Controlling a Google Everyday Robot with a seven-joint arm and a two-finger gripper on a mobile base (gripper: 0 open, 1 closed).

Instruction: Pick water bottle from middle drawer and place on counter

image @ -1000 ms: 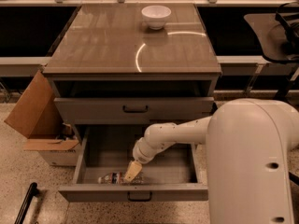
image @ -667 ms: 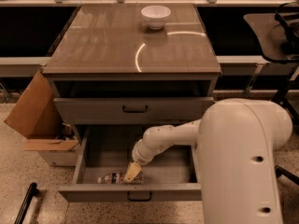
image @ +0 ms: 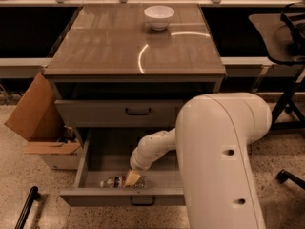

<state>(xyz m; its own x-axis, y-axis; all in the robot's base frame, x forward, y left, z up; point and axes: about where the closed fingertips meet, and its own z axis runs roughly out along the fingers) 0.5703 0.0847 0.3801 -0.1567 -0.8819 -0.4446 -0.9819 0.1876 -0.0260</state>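
Observation:
The water bottle (image: 113,182) lies on its side near the front wall of the open middle drawer (image: 102,152), its left end showing. My gripper (image: 132,178) reaches down into the drawer and sits right on the bottle, its pale fingers covering the middle. My white arm (image: 224,156) fills the lower right of the view. The counter (image: 119,42) is the glossy brown top above, with a curved glare.
A white bowl (image: 159,16) stands at the back of the counter. A slightly open drawer sits above the open one. An open cardboard box (image: 40,123) stands on the floor to the left. A dark stand (image: 286,37) is at the right.
My arm's big white link has swung left and now covers more of the drawer's right side. The gripper stays at the bottle, which has not visibly moved.

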